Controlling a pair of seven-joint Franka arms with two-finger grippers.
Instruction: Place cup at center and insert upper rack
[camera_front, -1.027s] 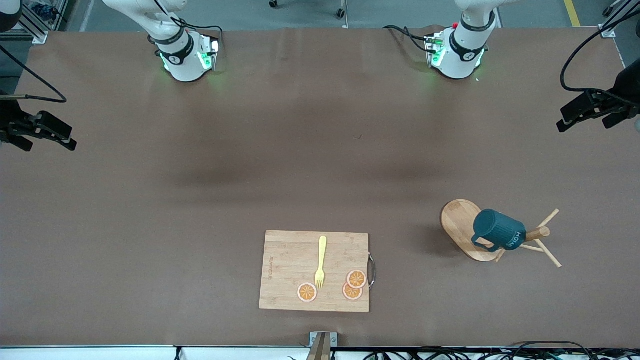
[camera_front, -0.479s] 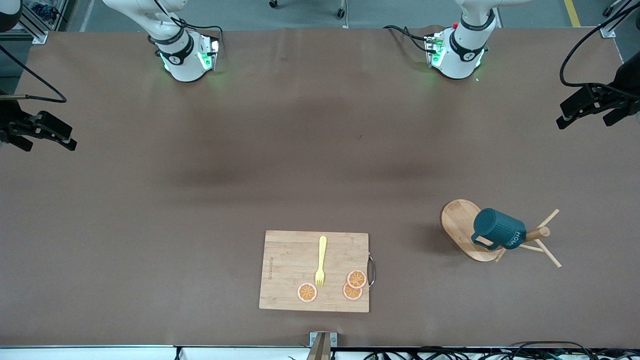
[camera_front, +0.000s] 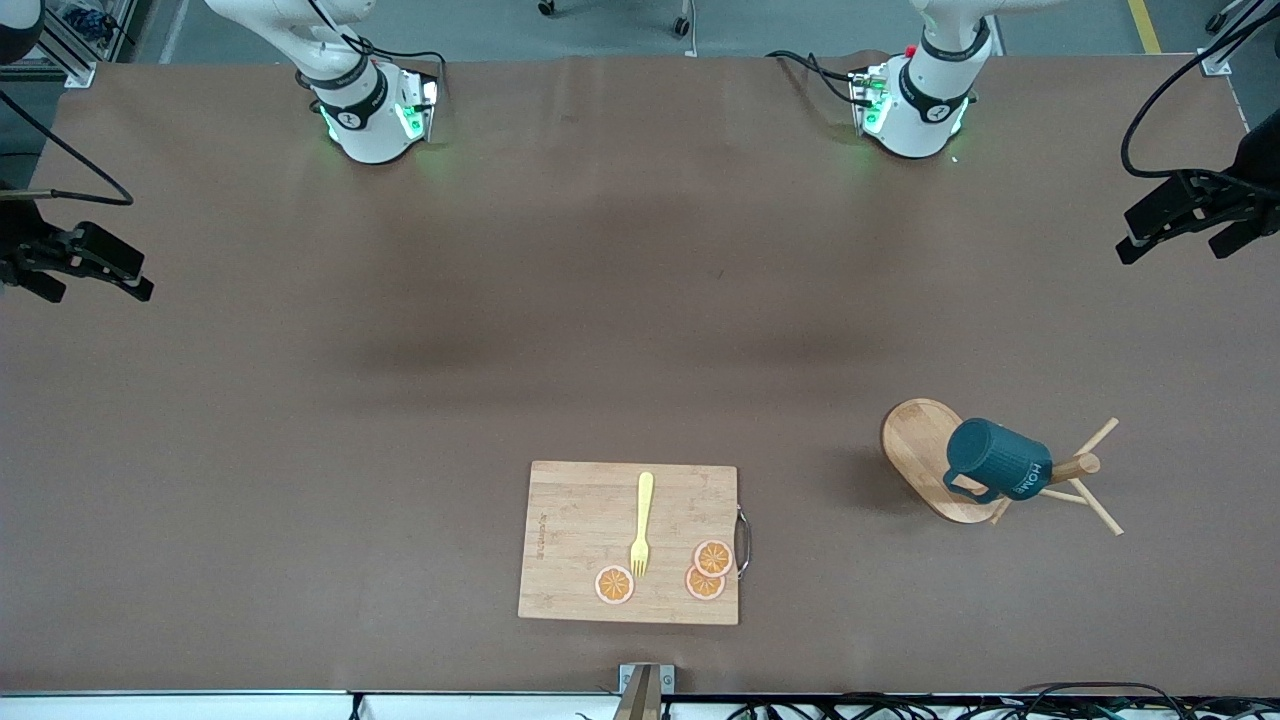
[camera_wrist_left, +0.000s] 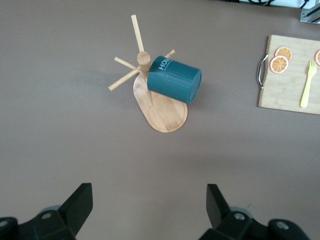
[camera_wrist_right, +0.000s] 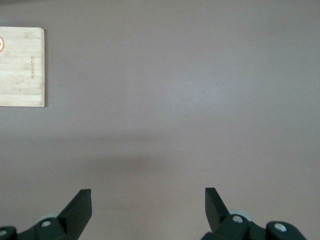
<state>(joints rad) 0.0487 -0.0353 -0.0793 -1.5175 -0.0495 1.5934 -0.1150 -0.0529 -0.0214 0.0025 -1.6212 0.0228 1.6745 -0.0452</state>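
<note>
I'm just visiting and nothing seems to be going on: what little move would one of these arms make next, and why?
Probably the left gripper, open and high over its end of the table, would come down toward the cup. The cup hangs on the rack, which looks tipped on its side, toward the left arm's end. The right gripper, also open, waits over bare table.

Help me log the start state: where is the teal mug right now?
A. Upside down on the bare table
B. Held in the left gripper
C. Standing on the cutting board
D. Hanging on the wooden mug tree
D: the mug hangs tilted on the mug tree, with both grippers well away.
</note>
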